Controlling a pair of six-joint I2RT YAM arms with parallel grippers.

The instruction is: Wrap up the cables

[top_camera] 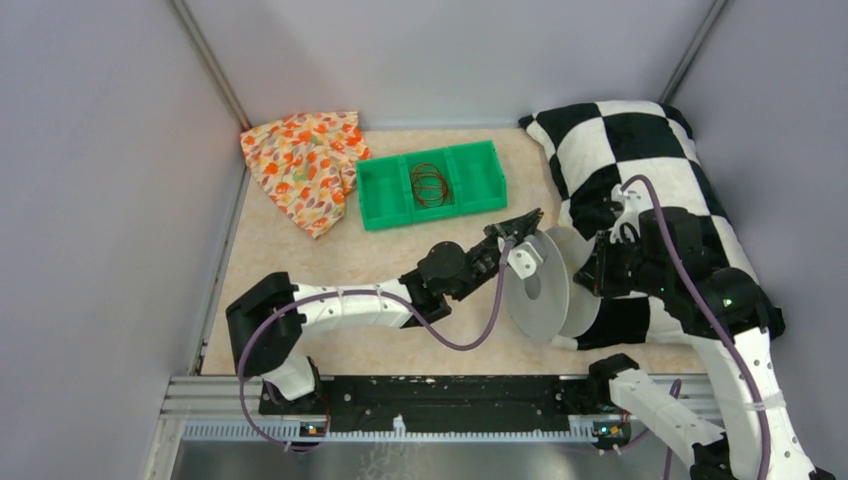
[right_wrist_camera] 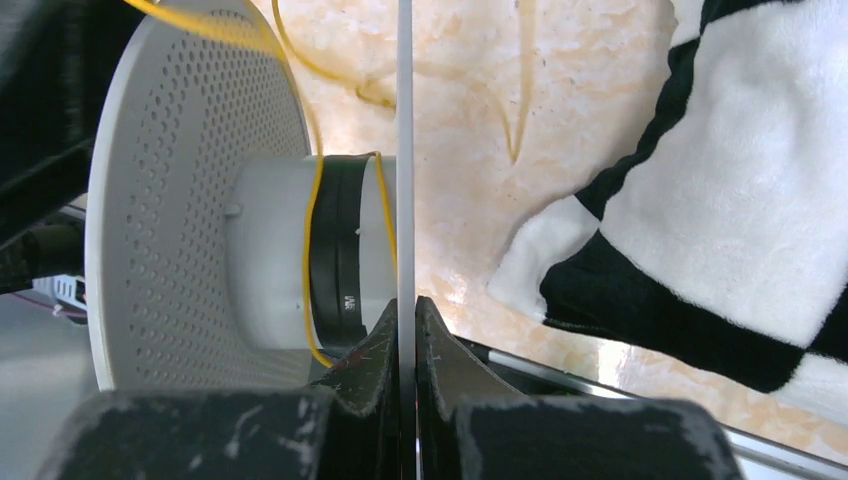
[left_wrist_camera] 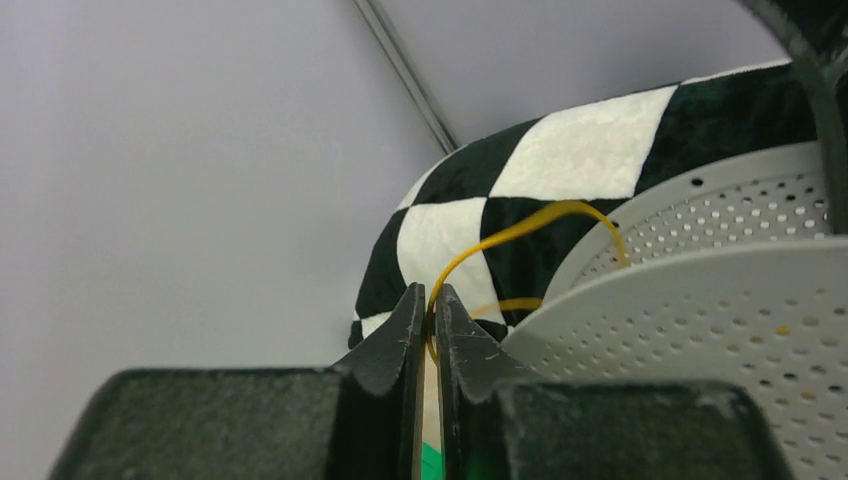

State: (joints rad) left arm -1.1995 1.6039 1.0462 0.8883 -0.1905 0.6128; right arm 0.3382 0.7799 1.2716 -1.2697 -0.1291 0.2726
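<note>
Nearest the lens, your right gripper (right_wrist_camera: pixel 405 310) is clamped on the thin edge of one flange of the spool (right_wrist_camera: pixel 170 200), jaws closed against it. Your left gripper (left_wrist_camera: pixel 431 305) is pinched shut on the yellow cable (left_wrist_camera: pixel 520 228), which arcs from the tips over the perforated flange rim. The right wrist view shows it lying in turns round the hub.

From above, the spool stands on edge at 4 o'clock of the table (top_camera: pixel 330 255), just beside the checkered pillow (top_camera: pixel 640 150) that fills the 1-to-4 o'clock edge; contact cannot be told. The widest bare stretch shows at 9 o'clock, between the floral cloth (top_camera: pixel 305 165) and the left arm. A green tray (top_camera: pixel 440 214) sits at 12 o'clock, with coiled cables (top_camera: pixel 430 184) in its middle compartment. The surface is beige and marbled; grey walls close three sides.
</note>
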